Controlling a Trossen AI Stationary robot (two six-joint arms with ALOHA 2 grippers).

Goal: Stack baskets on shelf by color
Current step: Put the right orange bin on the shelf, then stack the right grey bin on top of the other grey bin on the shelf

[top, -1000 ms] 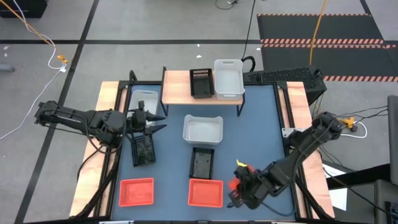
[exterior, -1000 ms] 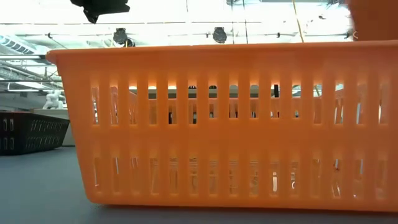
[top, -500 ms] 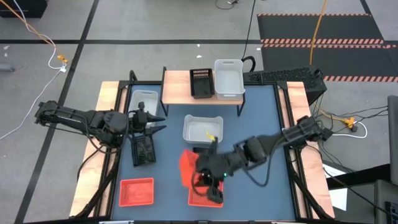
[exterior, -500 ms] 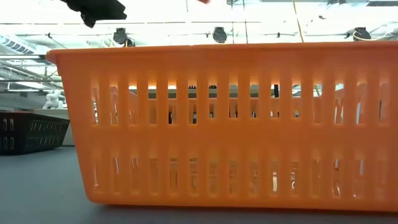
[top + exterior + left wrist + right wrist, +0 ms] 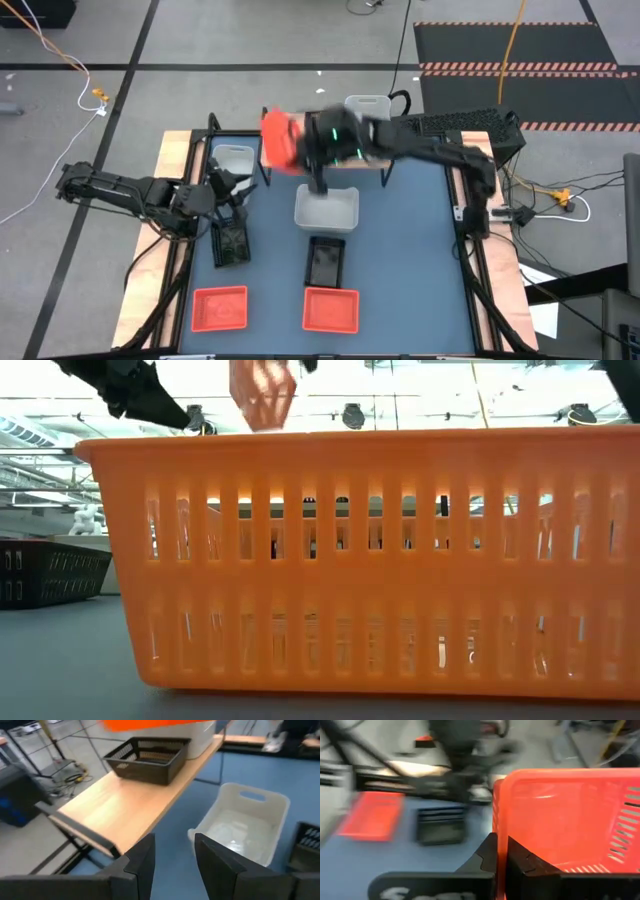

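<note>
My right gripper (image 5: 300, 148) reaches in from the right and is shut on a red-orange basket (image 5: 279, 140), held in the air over the left part of the shelf (image 5: 135, 805). On the shelf stand a black basket (image 5: 147, 757) and a white basket (image 5: 367, 106). My left gripper (image 5: 226, 190) hovers open near the table's left side, above a black basket (image 5: 230, 242). On the table sit a white basket (image 5: 326, 208), a black basket (image 5: 326, 262) and two red-orange baskets (image 5: 220, 308) (image 5: 331, 309). Another white basket (image 5: 233, 158) stands left of the shelf. My right gripper pinches one wall of the red-orange basket at its rim (image 5: 499, 820), with one finger inside the basket and one outside. The basket is lifted clear of table and shelf and looks tilted in the hold.
Wooden side boards (image 5: 172, 190) run along the table's left and right edges. In the low view the near red-orange basket (image 5: 370, 560) fills most of the picture, with a black basket (image 5: 50, 572) behind it at the left. Cables and a black computer case lie beyond the far right corner.
My right gripper has carried the red-orange basket from the table's near right corner, across the middle, up and toward the far edge, and now holds it over the shelf's left part. The basket has stayed in its hold and turned as it travelled.
</note>
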